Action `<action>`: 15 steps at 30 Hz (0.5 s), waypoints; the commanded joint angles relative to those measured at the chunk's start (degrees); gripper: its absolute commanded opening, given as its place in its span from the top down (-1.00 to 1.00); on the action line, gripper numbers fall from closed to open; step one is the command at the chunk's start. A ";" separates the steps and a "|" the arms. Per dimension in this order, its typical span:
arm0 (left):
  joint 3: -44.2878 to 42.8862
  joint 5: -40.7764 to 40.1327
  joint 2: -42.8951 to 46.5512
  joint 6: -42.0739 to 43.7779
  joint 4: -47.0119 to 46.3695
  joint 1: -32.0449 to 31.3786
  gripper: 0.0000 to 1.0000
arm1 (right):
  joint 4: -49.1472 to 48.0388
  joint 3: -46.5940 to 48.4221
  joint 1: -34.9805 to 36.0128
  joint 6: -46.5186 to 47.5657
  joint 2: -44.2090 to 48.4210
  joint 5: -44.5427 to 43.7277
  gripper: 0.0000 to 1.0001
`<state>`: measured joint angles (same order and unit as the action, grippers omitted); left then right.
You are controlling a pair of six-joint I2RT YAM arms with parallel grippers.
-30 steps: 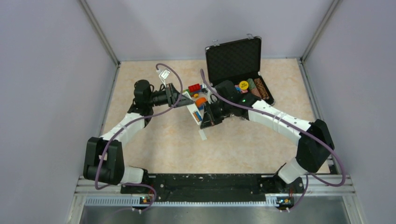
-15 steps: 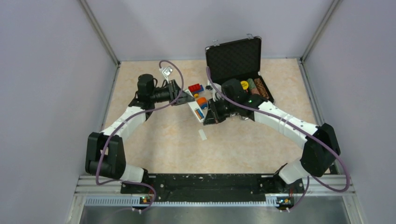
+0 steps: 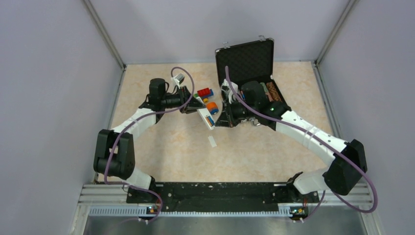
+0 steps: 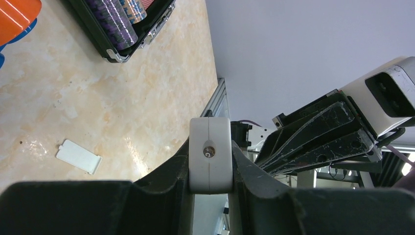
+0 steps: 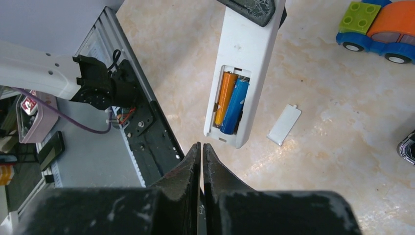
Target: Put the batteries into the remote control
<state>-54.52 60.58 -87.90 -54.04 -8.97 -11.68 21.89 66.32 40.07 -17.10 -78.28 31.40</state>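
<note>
Where the right wrist view starts, at bottom centre, the right tool (image 5: 201, 149) has its two fingers pressed together with nothing between them. Its tips stop just short of the lower end of the remote control (image 5: 247, 54) and do not touch it.

Remote control: centre of that view, running from the lower middle to the top edge. The open battery bay faces the camera and the button face is turned away. Both cells lie side by side in the bay, the orange-brown battery (image 5: 224, 98) on the left and the blue battery (image 5: 235, 104) on the right, touching along their length. I cannot tell whether they are fully seated.

Cover piece (image 5: 284, 125): flat on the surface (image 5: 342, 161), just lower right of the remote control and apart from it.

Left tool (image 4: 210, 164): narrow, clamped on the far end of the remote control. In the left wrist view the white end sits between its two dark fingers at lower centre. In the right wrist view one finger overlaps the remote control at the top edge.

Toy car (image 5: 377, 24): upper right of the right wrist view, on the surface, well apart from the remote control.

Black case (image 3: 249, 61): upper centre-right of the top view, lid standing open, behind the right arm.
</note>
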 commanded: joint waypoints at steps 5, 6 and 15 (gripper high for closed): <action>-2.52 1.88 -0.02 -1.82 -2.96 -0.18 1.00 | -2.58 1.33 -0.56 0.94 -1.27 -0.74 1.00; -2.50 1.83 -0.05 -1.93 -3.05 -0.18 1.00 | -2.56 1.47 -0.58 0.94 -1.66 -0.80 1.00; -2.26 2.55 0.16 -2.57 -3.82 -0.18 1.00 | -3.10 1.91 -0.60 0.77 -3.39 -2.43 1.00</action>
<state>-54.54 60.88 -88.05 -55.94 -9.50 -11.68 21.85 66.32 40.05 -16.97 -81.21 30.09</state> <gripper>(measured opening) 0.296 0.003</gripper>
